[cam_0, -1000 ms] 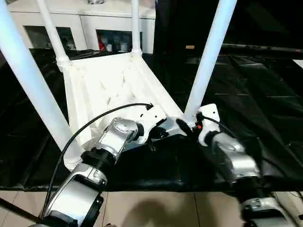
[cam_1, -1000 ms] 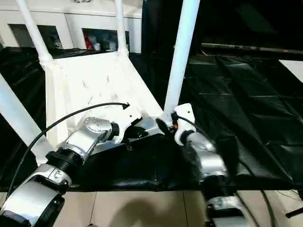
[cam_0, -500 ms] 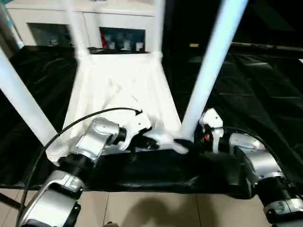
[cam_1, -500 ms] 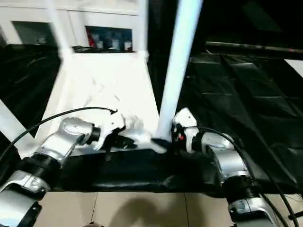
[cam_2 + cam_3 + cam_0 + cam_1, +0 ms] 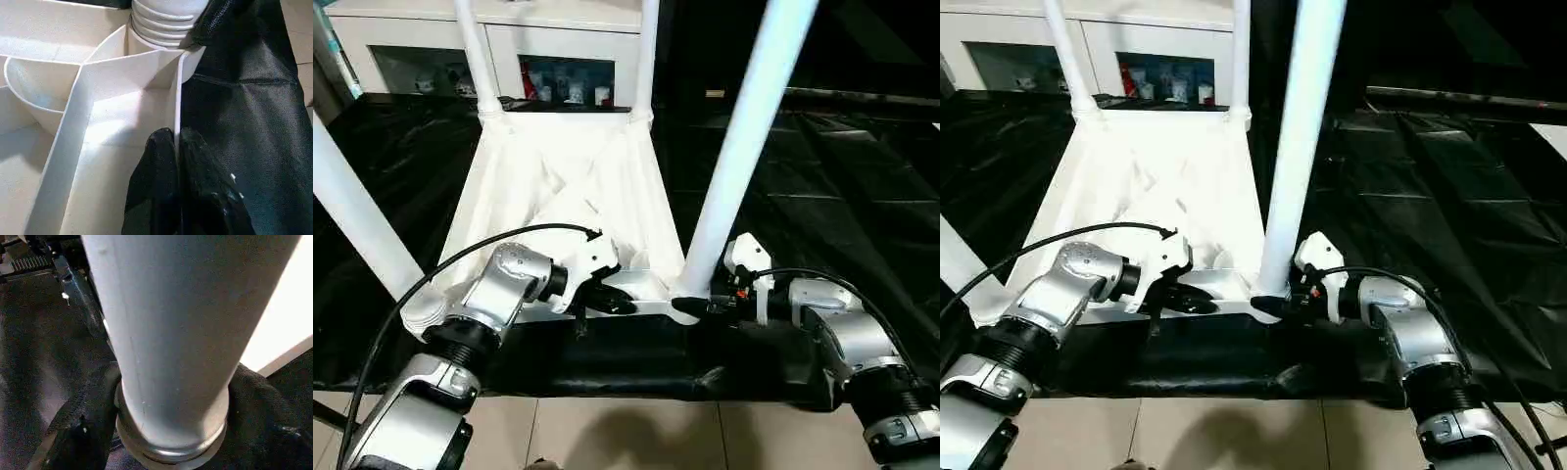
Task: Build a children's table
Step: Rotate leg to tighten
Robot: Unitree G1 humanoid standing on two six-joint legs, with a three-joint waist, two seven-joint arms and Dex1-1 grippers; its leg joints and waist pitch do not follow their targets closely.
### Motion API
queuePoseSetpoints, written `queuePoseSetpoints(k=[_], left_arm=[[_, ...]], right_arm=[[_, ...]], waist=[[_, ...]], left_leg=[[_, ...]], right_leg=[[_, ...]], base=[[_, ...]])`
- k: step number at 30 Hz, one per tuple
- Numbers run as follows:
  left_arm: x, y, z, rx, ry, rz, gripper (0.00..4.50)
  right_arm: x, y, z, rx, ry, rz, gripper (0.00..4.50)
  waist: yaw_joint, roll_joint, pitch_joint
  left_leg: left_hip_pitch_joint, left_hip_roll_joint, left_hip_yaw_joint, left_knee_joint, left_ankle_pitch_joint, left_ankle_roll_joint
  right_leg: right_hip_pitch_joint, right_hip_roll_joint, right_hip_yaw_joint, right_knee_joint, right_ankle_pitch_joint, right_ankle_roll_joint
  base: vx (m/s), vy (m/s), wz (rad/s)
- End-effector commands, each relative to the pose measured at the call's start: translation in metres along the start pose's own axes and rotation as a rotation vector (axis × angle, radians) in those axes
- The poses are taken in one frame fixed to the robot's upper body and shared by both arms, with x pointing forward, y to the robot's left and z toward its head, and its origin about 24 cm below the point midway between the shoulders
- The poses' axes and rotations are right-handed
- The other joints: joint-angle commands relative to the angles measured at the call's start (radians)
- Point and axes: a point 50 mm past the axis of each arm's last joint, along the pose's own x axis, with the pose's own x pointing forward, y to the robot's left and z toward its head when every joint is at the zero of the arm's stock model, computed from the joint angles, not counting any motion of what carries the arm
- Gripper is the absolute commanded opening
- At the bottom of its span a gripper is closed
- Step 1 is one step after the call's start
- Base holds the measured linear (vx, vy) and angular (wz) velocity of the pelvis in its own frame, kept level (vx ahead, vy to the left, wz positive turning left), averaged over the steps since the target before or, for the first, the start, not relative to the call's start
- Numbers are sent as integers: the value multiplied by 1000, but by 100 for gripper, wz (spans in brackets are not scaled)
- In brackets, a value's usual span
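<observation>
Here, table rim (image 5: pixel 177 98) inside left pincer (image 5: pixel 177 147)

a lab-like room: black cloth-covered work table (image 5: pixel 862 186), tiled floor (image 5: pixel 626 436), white cabinets (image 5: pixel 558 44) holding small items.

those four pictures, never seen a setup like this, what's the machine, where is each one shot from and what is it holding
It is a humanoid robot with two silver arms, each ending in a two-fingered black gripper. Two pictures come from cameras in its head, looking down over its forearms; the other two come from cameras on its wrists. On the black-cloth work table lies a white children's table, upside down, its four legs pointing up. The left gripper is shut on the near edge wall of the tabletop's ribbed underside. The right gripper has its fingers on either side of the base of the near right leg; whether it squeezes it I cannot tell.
</observation>
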Motion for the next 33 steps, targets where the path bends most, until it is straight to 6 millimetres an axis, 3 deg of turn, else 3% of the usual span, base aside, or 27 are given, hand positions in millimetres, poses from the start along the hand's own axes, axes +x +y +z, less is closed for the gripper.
queuePoseSetpoints(k=[1, 4, 7, 9, 11, 12, 13, 14, 15, 16, 21, 22, 23, 27, 33], left_arm=[[3, -5, 1, -16, -47, -39, 0], [6, -3, 0, -28, -48, -2, 0], [13, 3, 0, -53, -40, 90, 0], [23, 11, 2, -86, -33, 220, 0], [31, 16, 6, -124, -34, 314, 0], [36, 18, 8, -142, -34, 351, 0], [41, 18, 10, -155, -32, 378, 0], [47, 17, 12, -159, -33, 387, 0], [51, 17, 14, -162, -34, 393, 0], [54, 16, 16, -158, -36, 396, 0], [59, 13, 21, -119, -41, 356, 0], [59, 13, 20, -108, -37, 345, 0], [58, 13, 20, -107, -36, 345, 0], [48, 13, 14, -84, -39, 292, 0], [30, 6, 9, -10, -71, 144, 0]], right_arm=[[-1, -1, 1, 2, -6, 7, 277], [2, -4, -1, 33, -30, -72, 275], [8, -12, -7, 74, -44, -236, 275], [17, -15, -14, 154, -62, -391, 275], [26, -14, -19, 228, -78, -504, 275], [32, -13, -21, 274, -86, -571, 274], [38, -11, -23, 315, -93, -616, 274], [47, -6, -22, 333, -96, -623, 274], [53, -2, -21, 341, -98, -628, 274], [61, 2, -19, 346, -107, -616, 274], [75, 13, -4, 227, -149, -489, 274], [75, 13, -1, 215, -165, -478, 330], [75, 13, 0, 215, -166, -478, 330], [59, 5, 3, 123, -139, -400, 379], [27, -1, 2, 3, -62, -220, 379]], waist=[[0, -14, -56], [0, -16, -56], [-6, -16, -53], [-14, -17, -51], [-19, -14, -49], [-20, -19, -52], [-19, -17, -51], [-21, -11, -51], [-20, -14, -51], [-20, -9, -52], [-23, -9, -52], [-23, -9, -52], [-22, -10, -51], [-20, -16, -52], [-18, -21, -51]], left_leg=[[8, 18, 5, -56, -155, 80], [7, 17, 5, -56, -145, 81], [6, 16, 4, -59, -165, 61], [10, 14, 4, -61, -205, 37], [12, 13, 4, -63, -220, 25], [9, 11, 1, -64, -216, 16], [10, 12, 0, -65, -216, 16], [11, 11, 0, -65, -227, 17], [8, 10, -1, -66, -222, 17], [8, 10, -2, -67, -222, 17], [6, 11, -3, -69, -245, 23], [6, 11, -3, -69, -247, 25], [6, 11, -2, -69, -249, 27], [3, 10, -1, -67, -227, 47], [0, 13, 0, -65, -219, 69]], right_leg=[[51, -50, 30, -65, -117, -240], [51, -50, 30, -63, -109, -241], [48, -51, 29, -69, -156, -232], [45, -51, 30, -80, -246, -204], [40, -51, 32, -82, -275, -195], [46, -52, 30, -85, -306, -175], [43, -52, 30, -86, -309, -173], [40, -51, 30, -89, -315, -168], [42, -50, 30, -89, -303, -164], [43, -49, 30, -88, -297, -163], [44, -48, 30, -90, -291, -160], [43, -48, 30, -90, -287, -162], [43, -49, 29, -91, -289, -162], [48, -50, 28, -90, -273, -167], [49, -51, 29, -90, -282, -164]], base=[[0, 0, 0], [0, 0, 0], [0, 0, 0], [0, 0, 0], [0, 0, 0], [0, 0, 0], [0, 0, 0], [0, 0, 0], [0, 0, 0], [0, 0, 0], [0, 0, 0], [0, 0, 0], [0, 0, 0], [0, 0, 0], [0, 0, 0]])
